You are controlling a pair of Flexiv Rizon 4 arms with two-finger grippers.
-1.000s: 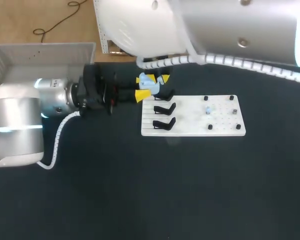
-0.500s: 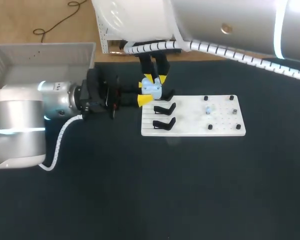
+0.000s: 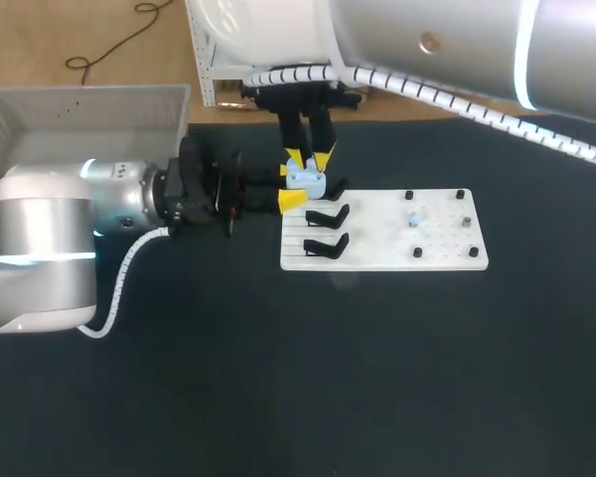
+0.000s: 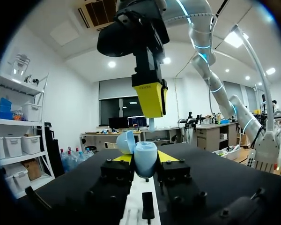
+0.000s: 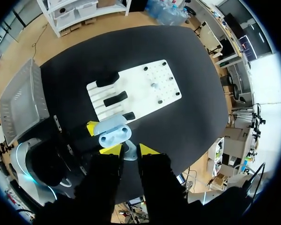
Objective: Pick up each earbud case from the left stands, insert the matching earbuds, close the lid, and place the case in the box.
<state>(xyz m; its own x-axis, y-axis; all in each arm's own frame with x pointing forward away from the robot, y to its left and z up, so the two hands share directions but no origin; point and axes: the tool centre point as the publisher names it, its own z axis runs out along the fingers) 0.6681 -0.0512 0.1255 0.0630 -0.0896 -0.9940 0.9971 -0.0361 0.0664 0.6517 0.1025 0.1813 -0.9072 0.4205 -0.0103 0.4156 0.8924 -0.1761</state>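
My left gripper (image 3: pixel 295 189) is shut on a light blue earbud case (image 3: pixel 305 179), held level beside the white stand board (image 3: pixel 447 253). In the left wrist view the case (image 4: pixel 145 158) sits between the yellow tips with its lid (image 4: pixel 126 141) open. My right gripper (image 3: pixel 308 159) hangs straight above the case, pointing down. In the right wrist view it (image 5: pixel 129 151) is shut on a small pale earbud (image 5: pixel 129 154), just over the open case (image 5: pixel 113 134). A second earbud (image 3: pixel 414 219) stands on the board.
Three black stands (image 3: pixel 327 214) (image 3: pixel 325 243) stay bare at the board's left end, with small black pegs near its corners. A grey box (image 3: pixel 79 97) sits at the back left of the table. Black mat stretches across the front.
My right gripper has come down slightly over the open case. The left gripper with the case has shifted slightly to the right.
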